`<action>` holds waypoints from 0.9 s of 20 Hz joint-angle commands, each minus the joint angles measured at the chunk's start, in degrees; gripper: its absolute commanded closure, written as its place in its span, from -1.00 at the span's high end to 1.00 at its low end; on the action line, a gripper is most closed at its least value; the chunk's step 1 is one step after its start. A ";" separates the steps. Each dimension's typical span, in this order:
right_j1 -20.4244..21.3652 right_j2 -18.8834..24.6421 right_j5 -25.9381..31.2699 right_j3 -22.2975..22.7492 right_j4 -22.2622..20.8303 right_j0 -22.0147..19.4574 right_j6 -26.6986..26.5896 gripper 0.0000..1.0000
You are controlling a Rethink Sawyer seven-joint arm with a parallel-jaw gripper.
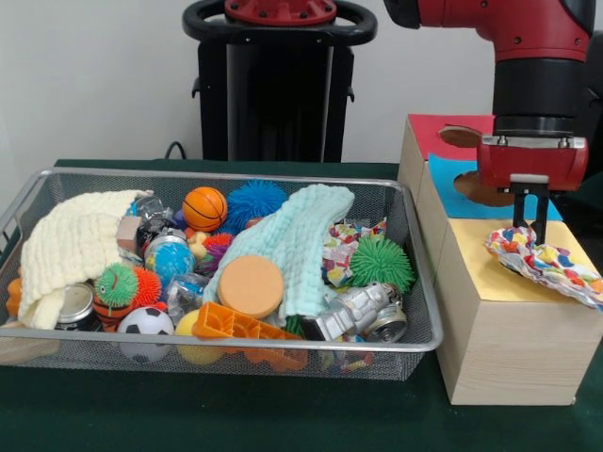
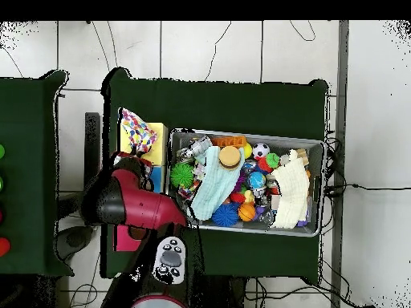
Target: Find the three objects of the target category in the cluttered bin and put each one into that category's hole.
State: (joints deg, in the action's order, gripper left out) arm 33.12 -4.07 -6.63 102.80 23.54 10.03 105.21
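Hand: the hand (image 1: 530,229) hangs tilted over the yellow-topped box (image 1: 499,330), its dark fingers pinched on one upper corner of a dotted cloth (image 1: 546,264).
Dotted cloth: white, printed with small multicolour patches; it lies draped on the box's yellow top, long axis running from the pinched corner out toward the box's outer edge, far end drooping past that edge.
Hole: the yellow top's hole cannot be made out; it is probably under the cloth.
Neighbouring boxes: beyond the yellow-topped box along the same row, a blue top (image 1: 452,188) with a round hole mostly hidden behind the hand, then a red top (image 1: 443,132) with a round hole.
Bin: the wire-mesh bin (image 1: 415,282) stands on the green worktop (image 1: 283,414) just beside the yellow-topped box.
Bin contents: a second dotted piece (image 1: 344,250) crumpled near the box-side wall, partly under a pale blue cloth (image 1: 292,240); a green spiky ball (image 1: 382,264) beside it; a cream cloth (image 1: 66,250) at the end away from the box; also a small basketball (image 1: 204,208), an orange foam disc (image 1: 251,286) and a small soccer ball (image 1: 144,325).
Overhead: the cloth (image 2: 136,131) sits on the box at the bin's (image 2: 317,144) short end.
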 commanded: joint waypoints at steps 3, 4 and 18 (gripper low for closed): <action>-6.55 6.21 10.57 13.97 -6.43 0.25 5.71 -1.00; -6.91 6.37 10.08 13.90 -6.57 0.05 5.76 -1.00; -13.29 1.71 1.16 11.13 -4.72 4.35 8.80 -1.00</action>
State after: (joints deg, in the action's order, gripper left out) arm 31.43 -5.38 -12.66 102.85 21.95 11.83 105.21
